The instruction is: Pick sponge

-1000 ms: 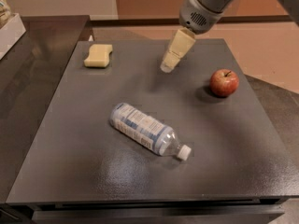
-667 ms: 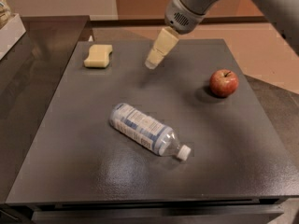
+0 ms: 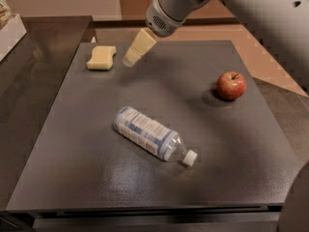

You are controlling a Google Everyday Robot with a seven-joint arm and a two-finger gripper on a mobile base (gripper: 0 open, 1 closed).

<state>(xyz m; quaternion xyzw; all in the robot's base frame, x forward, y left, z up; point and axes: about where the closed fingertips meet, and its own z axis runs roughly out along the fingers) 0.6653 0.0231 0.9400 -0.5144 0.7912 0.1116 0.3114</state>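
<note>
The sponge (image 3: pixel 101 57), a small pale yellow foam block with pinched-in sides, lies flat at the far left of the dark grey table (image 3: pixel 87 173). My gripper (image 3: pixel 129 61) hangs from the grey arm above the table, just right of the sponge and apart from it. Its cream-yellow tapered fingers (image 3: pixel 137 47) point down and to the left and hold nothing.
A clear plastic water bottle (image 3: pixel 152 134) with a white cap lies on its side in the middle of the table. A red apple (image 3: pixel 231 85) sits at the right. A white box (image 3: pixel 9 28) stands off the table at the far left.
My gripper has moved left across the far part of the table, from near the apple's side toward the sponge. The sponge, bottle and apple have not moved.
</note>
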